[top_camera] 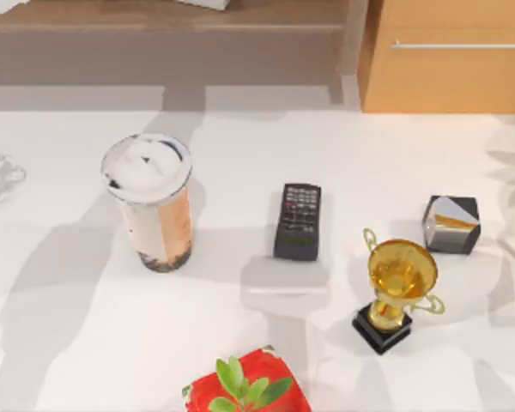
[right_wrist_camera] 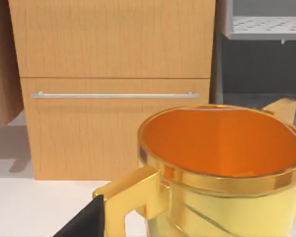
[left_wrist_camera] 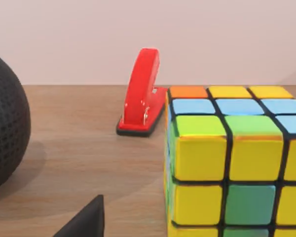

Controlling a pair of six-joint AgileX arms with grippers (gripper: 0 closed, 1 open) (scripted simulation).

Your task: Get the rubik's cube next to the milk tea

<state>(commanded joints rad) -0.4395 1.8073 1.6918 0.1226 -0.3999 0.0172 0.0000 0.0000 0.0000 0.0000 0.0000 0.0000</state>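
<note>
On the left of the bench [top_camera: 60, 343], the milk tea [top_camera: 150, 206] is standing upright. I am seeing the rubik's cube [left_wrist_camera: 237, 163] sitting on a wooden surface [left_wrist_camera: 79, 148] near a red stapler [left_wrist_camera: 140, 94]; I cannot tell how either arm's jaws are standing.

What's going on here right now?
The left wrist camera is close to the rubik's cube, which sits on a wooden surface near a red stapler. The milk tea stands on the white table, left of a remote. Nothing is gripped yet, as far as I can see.
</note>
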